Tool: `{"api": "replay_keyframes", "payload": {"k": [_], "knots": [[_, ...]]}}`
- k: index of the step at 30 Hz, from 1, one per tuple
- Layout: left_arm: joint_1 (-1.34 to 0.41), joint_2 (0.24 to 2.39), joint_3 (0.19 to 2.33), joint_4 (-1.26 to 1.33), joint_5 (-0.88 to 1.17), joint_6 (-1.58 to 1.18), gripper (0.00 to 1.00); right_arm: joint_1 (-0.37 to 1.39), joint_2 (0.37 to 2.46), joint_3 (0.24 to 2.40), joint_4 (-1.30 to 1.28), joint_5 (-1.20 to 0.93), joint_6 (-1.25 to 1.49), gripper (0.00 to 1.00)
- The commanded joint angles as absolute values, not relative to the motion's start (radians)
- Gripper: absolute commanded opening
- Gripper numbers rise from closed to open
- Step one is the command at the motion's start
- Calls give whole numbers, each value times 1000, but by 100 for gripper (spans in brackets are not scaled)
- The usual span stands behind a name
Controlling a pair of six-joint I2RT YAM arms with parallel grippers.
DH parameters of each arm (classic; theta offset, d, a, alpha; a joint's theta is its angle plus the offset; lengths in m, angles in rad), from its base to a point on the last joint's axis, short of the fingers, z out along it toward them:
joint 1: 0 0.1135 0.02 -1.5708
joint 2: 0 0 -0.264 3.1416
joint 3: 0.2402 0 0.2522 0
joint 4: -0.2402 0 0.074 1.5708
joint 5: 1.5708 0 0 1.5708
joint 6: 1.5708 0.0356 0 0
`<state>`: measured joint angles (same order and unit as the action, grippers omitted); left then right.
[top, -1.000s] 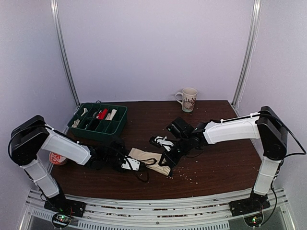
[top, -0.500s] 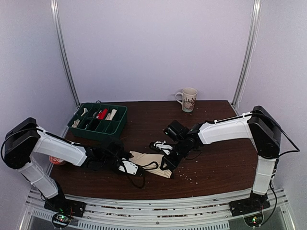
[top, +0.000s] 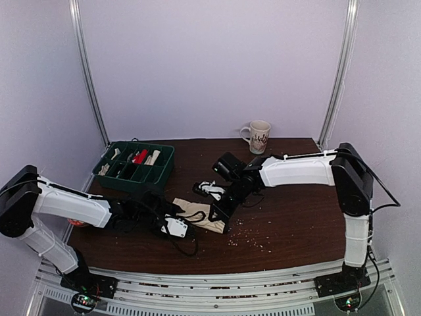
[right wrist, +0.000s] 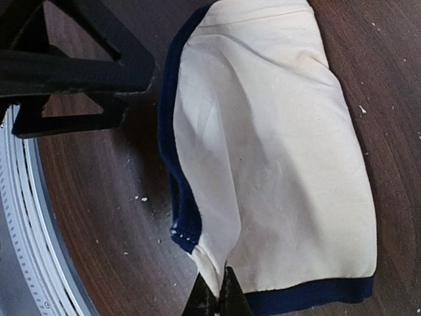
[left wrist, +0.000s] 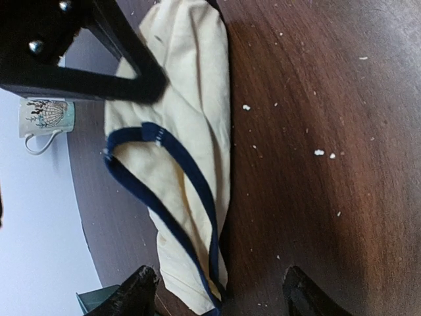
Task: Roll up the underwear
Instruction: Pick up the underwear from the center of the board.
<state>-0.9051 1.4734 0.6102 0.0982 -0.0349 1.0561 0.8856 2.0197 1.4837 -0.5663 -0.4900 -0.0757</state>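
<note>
Underwear (right wrist: 276, 151) pinched by R tool (right wrist: 215, 299), end between spread L tool (left wrist: 220, 296).

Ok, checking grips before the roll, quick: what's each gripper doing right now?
Left gripper: open, holding nothing.
Right gripper: closed, pinching the edge of the cream underwear.

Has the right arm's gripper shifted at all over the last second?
Yes. The right gripper, pinching the underwear, has slid left, away from the mug and toward the green tray.
</note>
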Motion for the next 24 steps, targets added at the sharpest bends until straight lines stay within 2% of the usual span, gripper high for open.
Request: {"api": "replay_keyframes", "payload": {"k": [1, 6, 11, 16, 24], "knots": [[-905, 1477, 607, 150, -13, 1018, 67, 872, 2094, 1555, -643, -472, -121, 0], [-903, 1493, 614, 177, -24, 996, 66, 840, 2165, 1625, -673, -505, -141, 0], [-864, 1518, 683, 162, 47, 882, 77, 836, 2144, 1588, -645, -548, -153, 0], [-845, 1544, 738, 101, 171, 846, 78, 837, 2086, 1519, -591, -558, -152, 0], [-849, 1635, 799, 57, 217, 841, 79, 836, 2102, 1529, -572, -585, -155, 0]]}}
